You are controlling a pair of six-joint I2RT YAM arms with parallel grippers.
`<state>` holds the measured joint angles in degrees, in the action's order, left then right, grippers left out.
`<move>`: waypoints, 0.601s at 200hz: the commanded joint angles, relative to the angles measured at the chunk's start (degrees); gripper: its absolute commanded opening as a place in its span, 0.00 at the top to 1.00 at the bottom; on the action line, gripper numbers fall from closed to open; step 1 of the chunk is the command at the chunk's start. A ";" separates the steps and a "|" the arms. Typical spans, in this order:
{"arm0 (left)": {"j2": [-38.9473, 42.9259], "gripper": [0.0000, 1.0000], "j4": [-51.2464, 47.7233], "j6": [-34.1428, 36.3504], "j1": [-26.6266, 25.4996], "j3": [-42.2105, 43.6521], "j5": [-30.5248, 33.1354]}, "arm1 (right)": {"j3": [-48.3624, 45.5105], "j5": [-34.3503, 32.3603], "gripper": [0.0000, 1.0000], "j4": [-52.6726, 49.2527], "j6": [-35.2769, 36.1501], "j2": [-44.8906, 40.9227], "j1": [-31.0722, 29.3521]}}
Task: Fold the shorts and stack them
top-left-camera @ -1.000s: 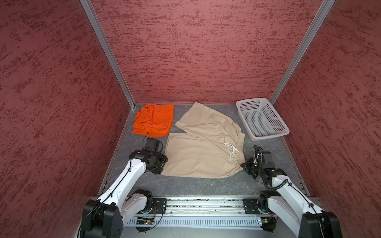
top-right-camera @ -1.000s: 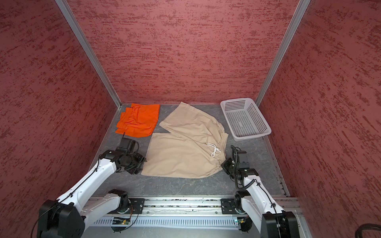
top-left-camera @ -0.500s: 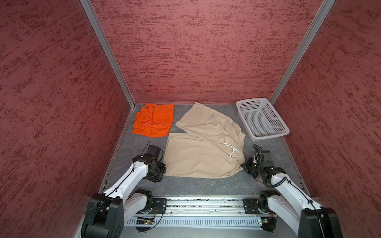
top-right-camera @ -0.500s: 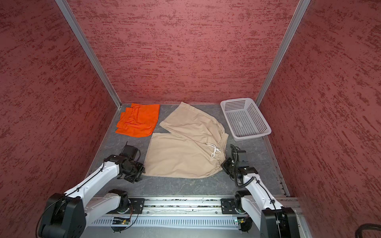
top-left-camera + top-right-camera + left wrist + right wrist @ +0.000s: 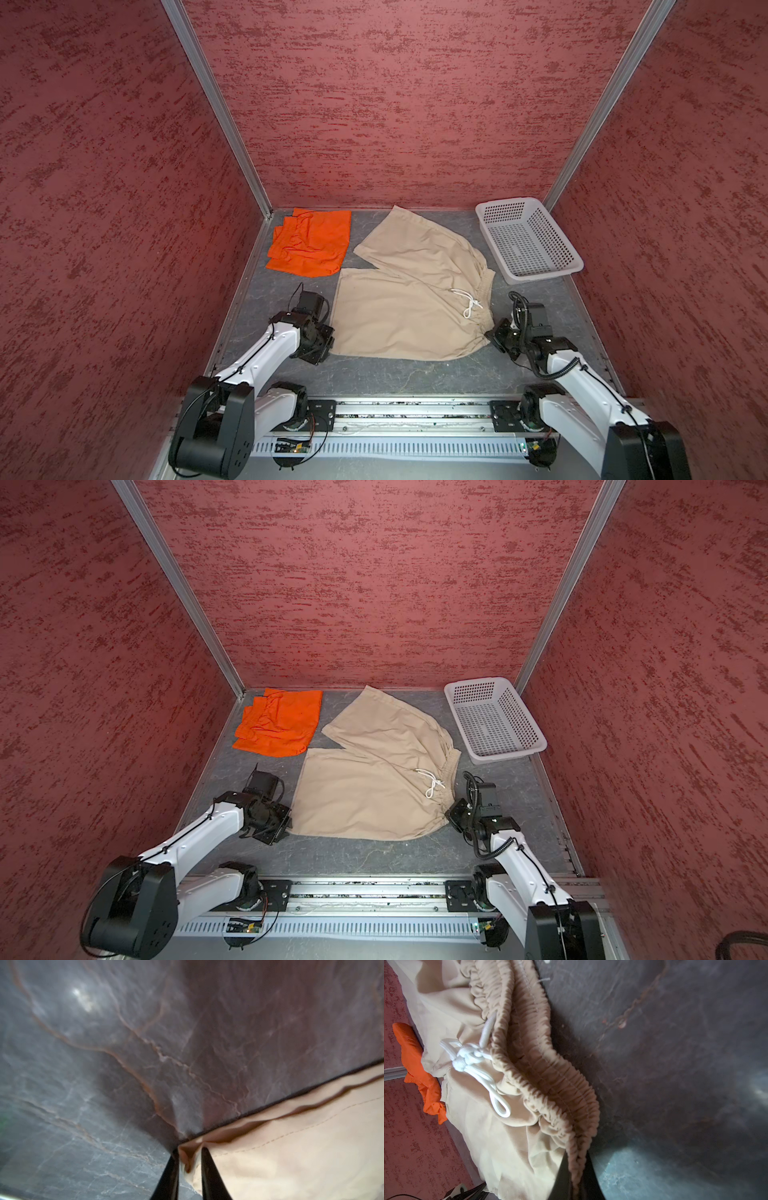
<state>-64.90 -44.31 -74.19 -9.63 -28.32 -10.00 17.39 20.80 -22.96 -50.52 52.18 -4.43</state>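
Shorts lie on a grey marbled table (image 5: 395, 376) inside a red-walled booth. Both top views take in the whole floor. The beige shorts (image 5: 407, 316) are spread flat across the middle, waistband to the right, one leg running left and the other toward the far wall. The orange shorts (image 5: 309, 243) lie in a compact, rumpled rectangle in the far left corner, just beside the beige pair's far leg. A white perforated basket (image 5: 544, 273) stands in the far right corner, apart from both pairs; neither wrist camera catches it.

From above, each claw is masked by its own black housing, so the grip shows only close up. In the left wrist view, the left gripper (image 5: 190, 1150) has its two dark fingers (image 5: 209, 1176) drawn close together on the corner of the near leg's hem, with a bunched fold of beige cloth pinched between them. The leg fills the lower right of that view; the rest is bare tabletop.

The right wrist view shows the right gripper (image 5: 577, 1154) clamped tight on the gathered elastic waistband at its near end, the fabric rising out from between the fingers. A knotted white drawstring (image 5: 475, 1064) lies on the beige cloth beyond, and a sliver of orange shows past it against the wall.
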 commanded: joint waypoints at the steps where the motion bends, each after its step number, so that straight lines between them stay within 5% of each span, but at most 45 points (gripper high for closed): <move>1: -1.24 0.90 1.44 0.58 0.49 0.94 2.74 | 2.34 -0.75 1.00 -1.80 0.34 0.02 -0.45; 26: 1.12 0.99 -1.74 0.27 0.95 0.57 3.23 | 3.71 -0.67 1.00 -2.64 0.92 0.76 -1.00; 89: 15.90 1.00 -11.96 -2.94 1.37 1.32 5.54 | 8.05 -1.02 1.00 -4.85 -0.29 5.82 -7.48; 120: 24.38 1.00 -18.55 -4.41 1.28 2.36 6.49 | 7.23 -2.91 1.00 -13.58 -3.86 0.22 -11.47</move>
<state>-45.45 -54.89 -76.64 -8.40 -27.31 -5.61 23.94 20.27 -27.83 -50.92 56.77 -13.85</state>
